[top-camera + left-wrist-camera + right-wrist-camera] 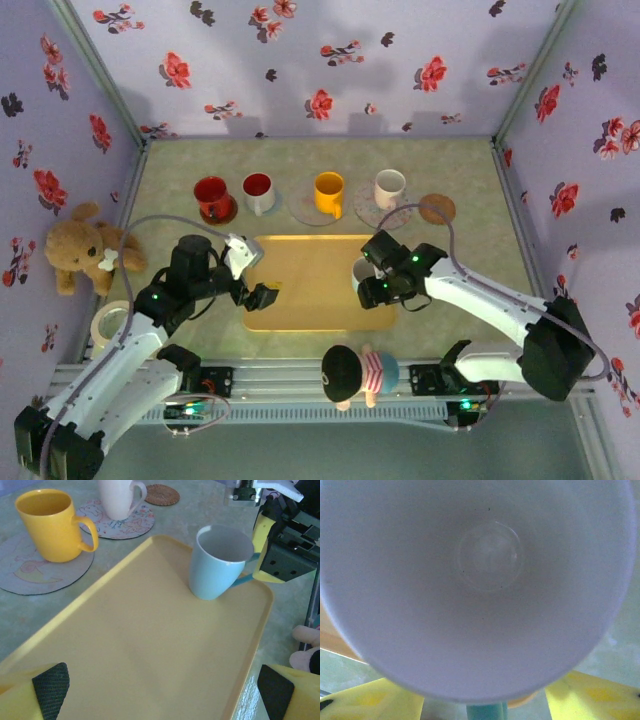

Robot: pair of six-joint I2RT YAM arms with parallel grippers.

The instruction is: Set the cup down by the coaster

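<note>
A light blue cup (362, 272) (220, 562) stands at the right end of the yellow tray (300, 290) (150, 645). Its white inside (480, 580) takes up most of the right wrist view. My right gripper (377, 287) (257, 555) (482, 705) is open, with its yellow fingers on either side of the cup's teal handle (486, 712) and a gap on both sides. The bare brown woven coaster (437, 209) (162, 494) lies beyond the tray at the back right. Over the tray's left part, my left gripper (255, 275) (160, 690) is open and holds nothing.
A row of mugs on coasters stands behind the tray: red (212, 197), white with a red inside (258, 192), yellow (329, 192) (50, 525) and white (389, 187) (117, 497). A teddy bear (85, 250) and tape roll (108, 322) lie left. A doll (355, 375) lies at the front.
</note>
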